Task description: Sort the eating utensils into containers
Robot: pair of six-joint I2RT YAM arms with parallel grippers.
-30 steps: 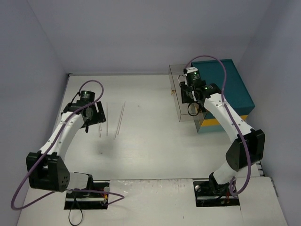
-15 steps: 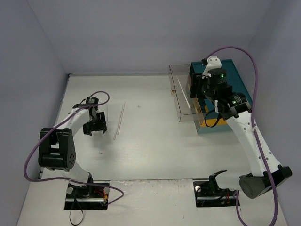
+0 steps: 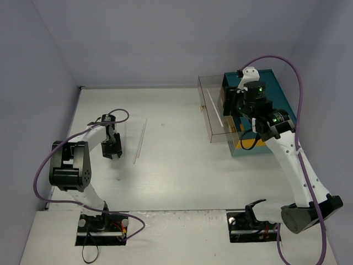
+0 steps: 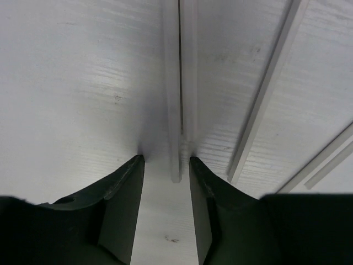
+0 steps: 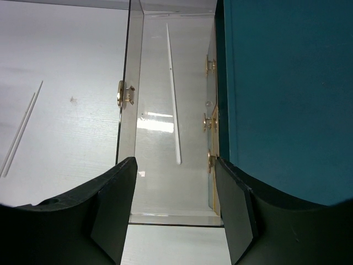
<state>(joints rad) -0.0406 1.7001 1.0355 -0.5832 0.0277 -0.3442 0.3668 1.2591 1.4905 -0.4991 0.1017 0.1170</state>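
Observation:
Thin clear eating utensils lie on the white table. One of them runs straight ahead between the fingertips of my left gripper, which is low over the table with narrowed jaws; a gap shows on the utensil's left side. From above, the left gripper covers that utensil's near end. Another clear utensil lies just to its right. My right gripper hangs open and empty over the see-through container, where one pale utensil lies on the floor. In the top view the right gripper is above this container.
A large teal chest with a yellow band stands against the container's right side. Gold latches stick out of the container's walls. Two more thin utensils lie on the table far left of the container. Grey walls close in the table.
The left gripper came down over the leftmost utensil and its jaws narrowed. The right arm rose above the container and its jaws widened; it has stood still for the last half second.

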